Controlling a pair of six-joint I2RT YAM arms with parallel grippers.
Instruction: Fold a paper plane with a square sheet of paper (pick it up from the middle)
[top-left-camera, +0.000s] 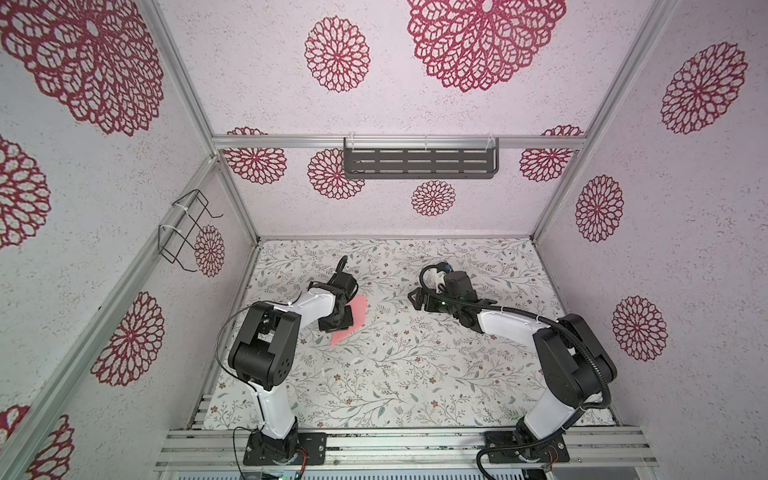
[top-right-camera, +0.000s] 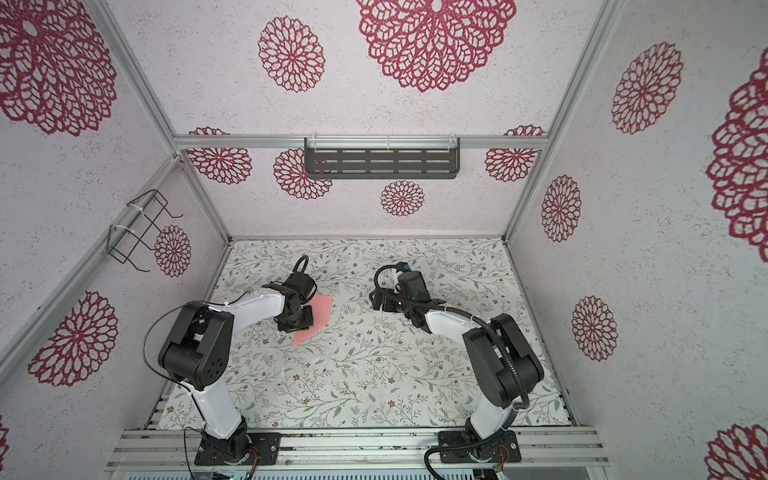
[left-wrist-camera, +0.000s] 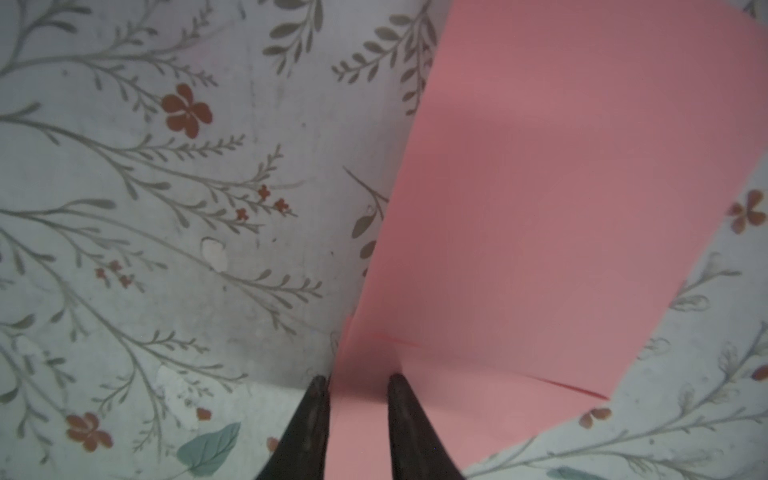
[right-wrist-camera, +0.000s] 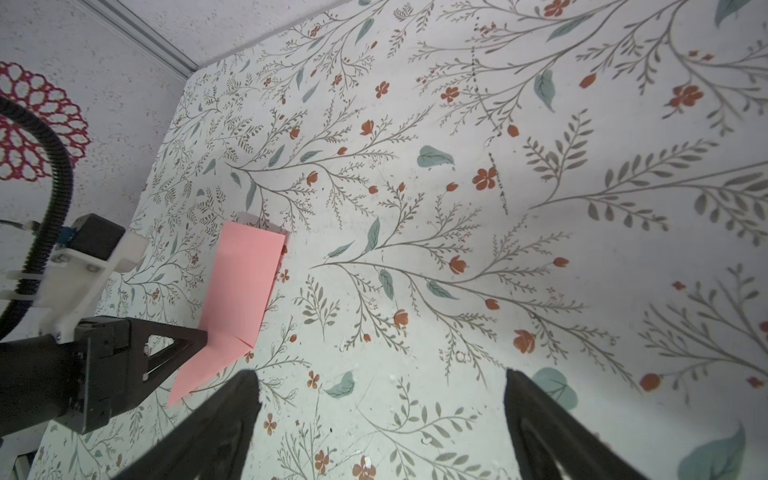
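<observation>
The square sheet of paper (top-left-camera: 358, 311) (top-right-camera: 322, 311) is salmon pink and lies left of centre on the floral table, bent along a crease. In the left wrist view the paper (left-wrist-camera: 540, 208) runs away from my left gripper (left-wrist-camera: 357, 380). Its two dark fingertips stand a narrow gap apart, tips down on the sheet's near edge, with pink paper between them. The right wrist view shows the paper (right-wrist-camera: 245, 282) kinked where the left gripper's finger (right-wrist-camera: 195, 334) meets it. My right gripper (right-wrist-camera: 380, 374) (top-left-camera: 415, 300) hovers wide open to the right, holding nothing. A paper plane is out of view.
The floral mat (top-left-camera: 415, 374) covers the table, with patterned walls on three sides. A grey slotted shelf (top-left-camera: 419, 163) hangs on the back wall and a wire rack (top-left-camera: 187, 228) on the left wall. Both arm bases (top-left-camera: 284, 449) sit on the front rail.
</observation>
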